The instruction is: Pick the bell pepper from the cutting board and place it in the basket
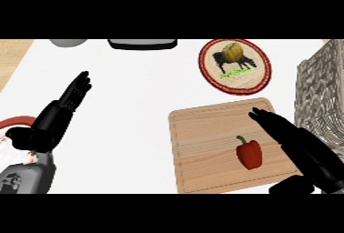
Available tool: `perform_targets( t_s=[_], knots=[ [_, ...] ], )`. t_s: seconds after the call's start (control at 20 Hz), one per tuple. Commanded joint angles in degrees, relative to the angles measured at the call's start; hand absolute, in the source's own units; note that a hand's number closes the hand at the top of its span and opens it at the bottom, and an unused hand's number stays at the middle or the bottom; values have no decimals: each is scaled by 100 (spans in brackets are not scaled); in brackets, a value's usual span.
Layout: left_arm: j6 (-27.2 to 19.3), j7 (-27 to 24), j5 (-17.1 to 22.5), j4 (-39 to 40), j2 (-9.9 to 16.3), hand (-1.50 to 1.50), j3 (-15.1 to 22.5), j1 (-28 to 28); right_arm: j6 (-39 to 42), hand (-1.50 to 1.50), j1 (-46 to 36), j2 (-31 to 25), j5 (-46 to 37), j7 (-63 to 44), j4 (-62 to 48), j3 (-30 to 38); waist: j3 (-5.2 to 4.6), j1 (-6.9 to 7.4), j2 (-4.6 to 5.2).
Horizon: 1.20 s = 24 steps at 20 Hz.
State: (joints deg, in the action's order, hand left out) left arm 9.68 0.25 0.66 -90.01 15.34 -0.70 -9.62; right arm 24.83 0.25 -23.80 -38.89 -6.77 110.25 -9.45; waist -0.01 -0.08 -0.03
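Now our right hand [299, 145] hangs w/ straight, parted fingers, holding nothing; the small red bell pepper [249, 153] lies just left of it on the light wooden cutting board [201, 150]. Prob. light, smooth, slippery, so we'd pinch its body, not the stem.

Two black hands are showing — the left hand [57, 119] at the frame's left, the right hand [299, 148] at lower right, both glossy with slim, segmented fingers. A grey forearm [25, 178] is showing in the lower left corner, mottled with dark marks — red and white trim sitting just above it.
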Motion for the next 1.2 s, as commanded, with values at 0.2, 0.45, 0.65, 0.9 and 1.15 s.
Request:
perform_targets(
  t_s=[0.2, 0.45, 0.65, 0.9, 1.15],
  knots=[
    [170, -95, -159, 139, -57, 0, -172, -12, 307, -150, -144, 35, -415, 133, -225, 200, 1, 5, 3],
    [163, -65, -252, -195, -279, 0, -70, 294, -272, -150, 407, 371, -1076, 403, -376, -271, 2, 6, -2],
    [147, -191, -340, 574, -382, 0, -187, -327, -51, -150, -143, 560, -1176, 199, -737, -121, 0, -5, 6],
    [161, -126, -473, 0, -450, 0, -106, 115, -233, -150, -39, 771, -1599, 180, -1072, -321, 1, 9, 3],
    [253, 133, -405, -127, -430, 0, -211, -57, -428, -150, -190, 752, -1832, 467, -1663, -195, 1, 11, 3]
  ],
)
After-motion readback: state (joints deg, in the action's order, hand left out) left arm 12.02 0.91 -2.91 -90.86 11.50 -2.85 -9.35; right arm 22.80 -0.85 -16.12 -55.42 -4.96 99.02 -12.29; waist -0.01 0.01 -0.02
